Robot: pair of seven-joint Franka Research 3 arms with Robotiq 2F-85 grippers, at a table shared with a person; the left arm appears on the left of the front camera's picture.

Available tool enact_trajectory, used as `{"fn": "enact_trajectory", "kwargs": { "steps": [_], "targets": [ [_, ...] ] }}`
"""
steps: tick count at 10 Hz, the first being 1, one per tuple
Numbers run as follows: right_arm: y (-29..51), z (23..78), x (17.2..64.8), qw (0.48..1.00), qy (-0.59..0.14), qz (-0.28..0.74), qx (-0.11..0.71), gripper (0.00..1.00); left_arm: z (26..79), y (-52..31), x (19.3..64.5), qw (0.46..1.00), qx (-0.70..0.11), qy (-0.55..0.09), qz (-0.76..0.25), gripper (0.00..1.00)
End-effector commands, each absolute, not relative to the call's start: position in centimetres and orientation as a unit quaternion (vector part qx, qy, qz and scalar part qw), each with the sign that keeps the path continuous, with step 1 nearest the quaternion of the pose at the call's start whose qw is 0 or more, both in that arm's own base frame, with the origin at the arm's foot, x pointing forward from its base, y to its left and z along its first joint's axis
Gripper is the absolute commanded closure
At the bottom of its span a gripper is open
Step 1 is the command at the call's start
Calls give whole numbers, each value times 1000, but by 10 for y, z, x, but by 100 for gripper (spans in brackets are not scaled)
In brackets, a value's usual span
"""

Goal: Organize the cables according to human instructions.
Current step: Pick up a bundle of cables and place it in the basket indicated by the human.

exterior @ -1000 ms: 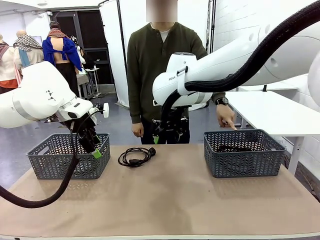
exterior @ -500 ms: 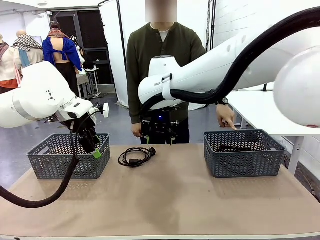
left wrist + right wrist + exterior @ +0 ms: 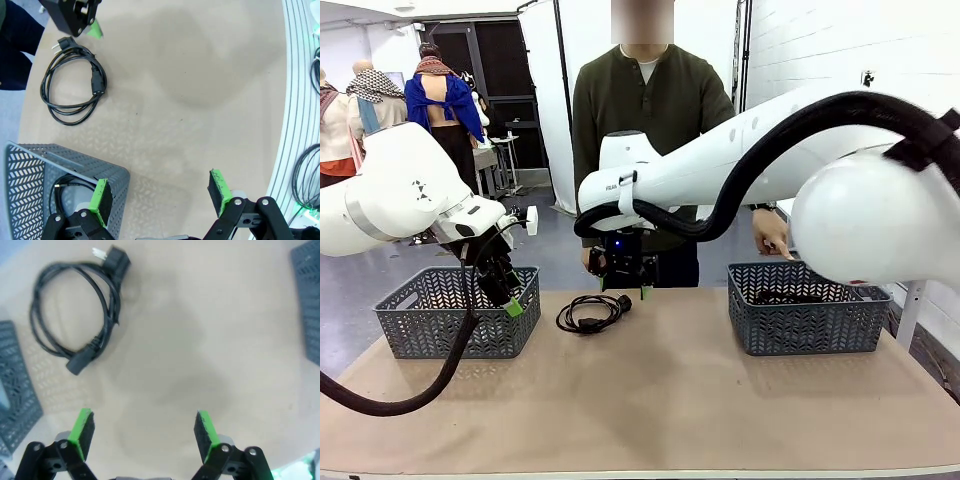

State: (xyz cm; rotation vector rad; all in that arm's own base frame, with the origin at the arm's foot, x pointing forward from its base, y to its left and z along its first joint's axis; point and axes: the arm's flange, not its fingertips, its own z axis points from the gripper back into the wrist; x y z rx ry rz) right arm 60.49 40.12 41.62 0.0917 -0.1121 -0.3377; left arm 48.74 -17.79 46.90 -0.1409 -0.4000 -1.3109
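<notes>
One coiled black cable (image 3: 590, 313) lies on the brown table, left of centre. My right gripper (image 3: 622, 290) hangs open just above and behind the coil's right side; in the right wrist view the cable (image 3: 75, 315) lies up and to the left of the open gripper (image 3: 144, 432). My left gripper (image 3: 508, 303) hovers open at the right corner of the left basket (image 3: 430, 320). From the left wrist, the cable (image 3: 72, 82) lies beyond the open gripper (image 3: 160, 195), and another cable (image 3: 65, 187) rests inside the left basket (image 3: 30, 160). A dark cable (image 3: 780, 297) lies in the right basket (image 3: 807, 325).
A person stands at the far edge, one hand (image 3: 772, 238) pointing down at the right basket. The right arm's white link and black hose (image 3: 760, 160) span the middle above the table. Bare tabletop (image 3: 660, 400) stretches across the front.
My right arm has swung left across the table, bringing its gripper from the middle to just by the coil. The left arm and the person's pointing hand have stayed still.
</notes>
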Motion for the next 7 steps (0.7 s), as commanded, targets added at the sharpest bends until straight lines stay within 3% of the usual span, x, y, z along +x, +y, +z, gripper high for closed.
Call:
{"fn": "enact_trajectory", "kwargs": {
  "steps": [1, 7],
  "targets": [
    [411, 408, 619, 977, -53, -202, 45, 0, 470, -178, 487, 772, -64, -185, -604, 0],
    [407, 380, 628, 974, -51, -217, 40, 0, 470, -178, 487, 772, -64, -185, -604, 0]
  ]
}}
